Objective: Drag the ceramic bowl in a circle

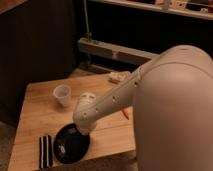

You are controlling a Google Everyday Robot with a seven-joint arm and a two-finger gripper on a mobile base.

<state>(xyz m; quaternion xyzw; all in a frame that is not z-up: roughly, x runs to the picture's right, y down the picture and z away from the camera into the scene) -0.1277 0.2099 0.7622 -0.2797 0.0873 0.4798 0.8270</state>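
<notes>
Ceramic bowl sits by the front edge of the wooden table, left of centre, just right of the black striped item near the front-left corner. Gripper is down at the bowl's far-right rim, hidden by the arm — can't tell its grip state. Plastic cup stands well apart, toward the far-left corner.
</notes>
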